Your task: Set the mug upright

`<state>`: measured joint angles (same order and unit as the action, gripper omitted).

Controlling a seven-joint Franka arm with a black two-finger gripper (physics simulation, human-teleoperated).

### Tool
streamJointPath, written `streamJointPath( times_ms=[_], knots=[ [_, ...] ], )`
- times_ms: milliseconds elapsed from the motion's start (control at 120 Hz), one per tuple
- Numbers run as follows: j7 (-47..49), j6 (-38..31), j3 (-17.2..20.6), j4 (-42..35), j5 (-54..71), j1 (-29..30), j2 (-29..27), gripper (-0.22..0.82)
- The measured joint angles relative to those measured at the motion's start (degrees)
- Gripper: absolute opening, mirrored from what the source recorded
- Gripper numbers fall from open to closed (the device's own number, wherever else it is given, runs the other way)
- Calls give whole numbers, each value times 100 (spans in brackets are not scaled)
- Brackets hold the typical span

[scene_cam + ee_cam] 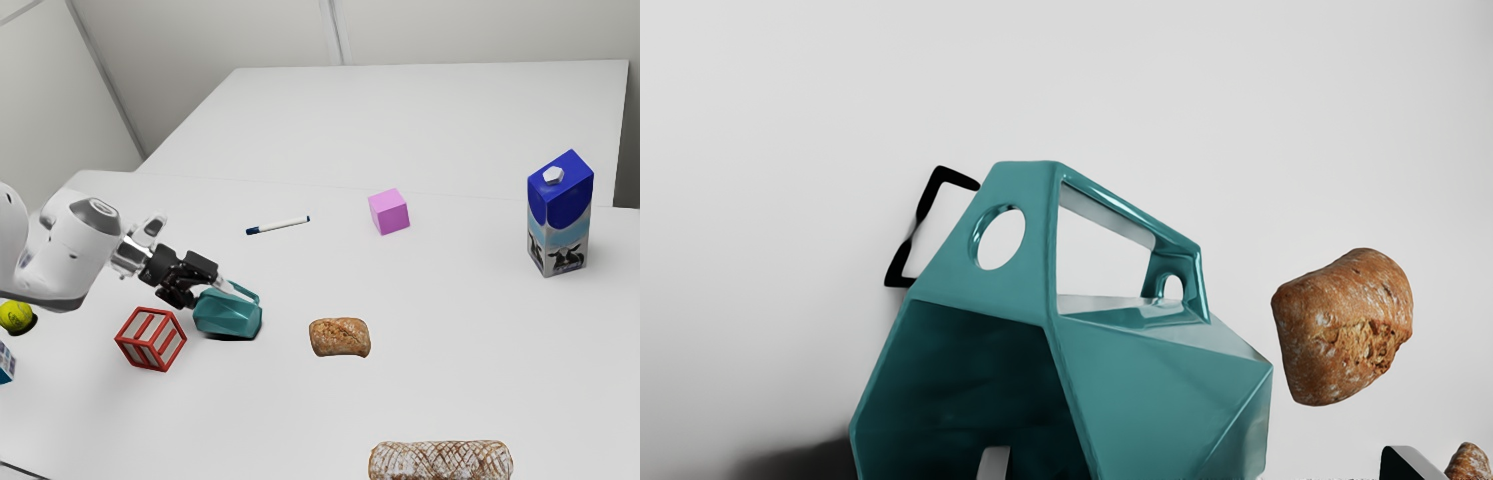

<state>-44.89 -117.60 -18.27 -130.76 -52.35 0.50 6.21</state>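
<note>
Evidently the teal faceted mug lies on its side, handle up, so righting it remains; at the mug, the black two-finger gripper stands open

Bright, diffuse light; soft shadows.

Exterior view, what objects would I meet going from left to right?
Yellow ball, red-framed cube, teal mug, marker, small bread roll, pink cube, milk carton.
</note>
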Motion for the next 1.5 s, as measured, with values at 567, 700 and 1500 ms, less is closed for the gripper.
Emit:
streamJointPath(
  times_ms=[567,700,1500],
  knots=[
    [-417,108,4,-127,-281,-19,17,15],
    [-468,75,8,-120,-268,-34,2,3],
    [246,-220,584,1053,3091,-329,-393,-15]
  ],
)
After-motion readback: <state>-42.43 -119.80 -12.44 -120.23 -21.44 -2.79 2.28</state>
